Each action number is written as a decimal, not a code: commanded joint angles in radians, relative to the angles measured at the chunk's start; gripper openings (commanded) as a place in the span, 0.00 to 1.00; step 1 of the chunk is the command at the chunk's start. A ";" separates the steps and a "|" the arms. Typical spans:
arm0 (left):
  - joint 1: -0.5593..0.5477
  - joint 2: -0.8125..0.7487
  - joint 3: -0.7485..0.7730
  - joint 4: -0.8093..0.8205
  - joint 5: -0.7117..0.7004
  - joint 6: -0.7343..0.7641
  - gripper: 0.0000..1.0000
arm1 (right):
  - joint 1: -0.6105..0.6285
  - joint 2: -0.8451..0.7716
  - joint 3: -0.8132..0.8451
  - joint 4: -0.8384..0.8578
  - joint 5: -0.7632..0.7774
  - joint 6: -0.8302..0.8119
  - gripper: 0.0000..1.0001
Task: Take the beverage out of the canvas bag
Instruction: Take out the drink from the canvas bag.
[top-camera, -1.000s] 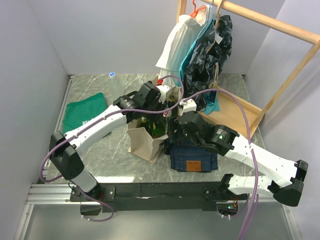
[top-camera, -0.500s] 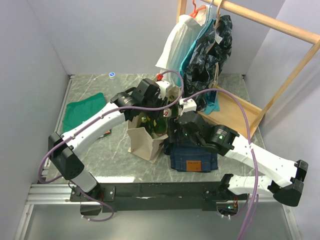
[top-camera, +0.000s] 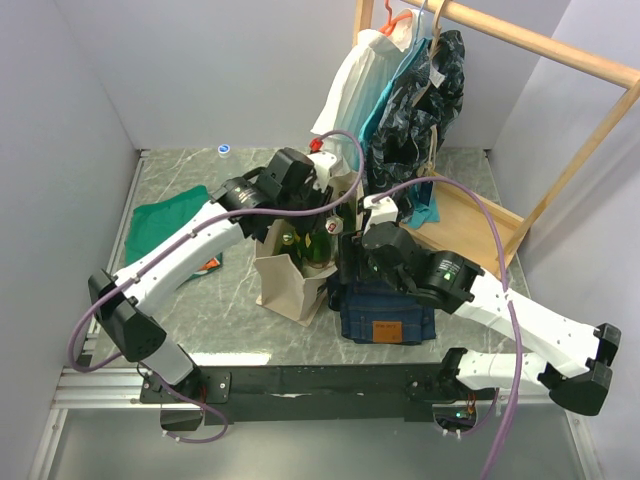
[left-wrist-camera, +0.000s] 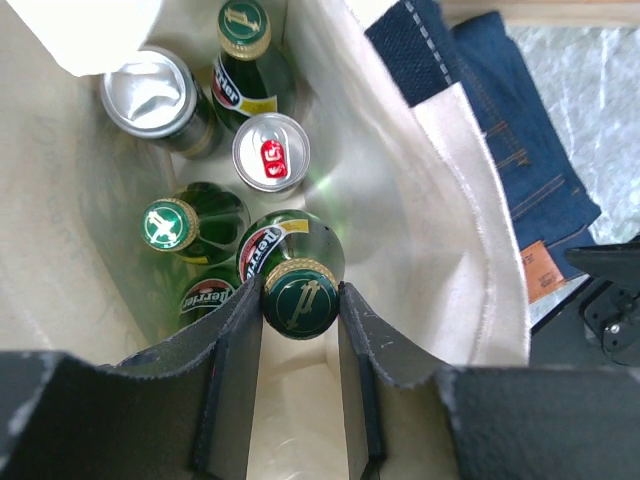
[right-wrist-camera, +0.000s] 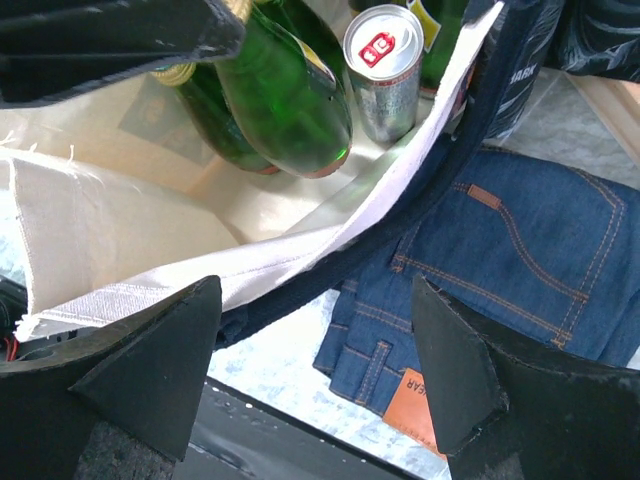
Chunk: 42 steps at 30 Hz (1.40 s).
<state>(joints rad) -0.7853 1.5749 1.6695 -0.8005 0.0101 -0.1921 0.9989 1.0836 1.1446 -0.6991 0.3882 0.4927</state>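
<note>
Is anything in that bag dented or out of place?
Yes: in the canvas bag, the silver can in a corner has a crumpled-looking top, unlike the smooth red-tabbed can beside it.

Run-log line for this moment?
left gripper: shut on cap of green glass bottle | bottle: inside cream canvas bag | right gripper: open, beside bag rim
</note>
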 joint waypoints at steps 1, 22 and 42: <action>-0.006 -0.111 0.078 0.103 -0.004 0.006 0.01 | 0.003 -0.010 0.013 0.033 0.038 -0.014 0.83; -0.009 -0.246 -0.011 0.270 0.062 -0.043 0.01 | 0.003 0.058 0.116 0.029 0.041 -0.039 0.82; -0.011 -0.259 0.068 0.245 0.057 -0.014 0.01 | 0.004 0.070 0.150 -0.014 0.090 -0.019 0.82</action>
<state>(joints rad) -0.7902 1.3582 1.6356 -0.7090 0.0624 -0.2047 0.9989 1.1709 1.2644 -0.7216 0.4465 0.4561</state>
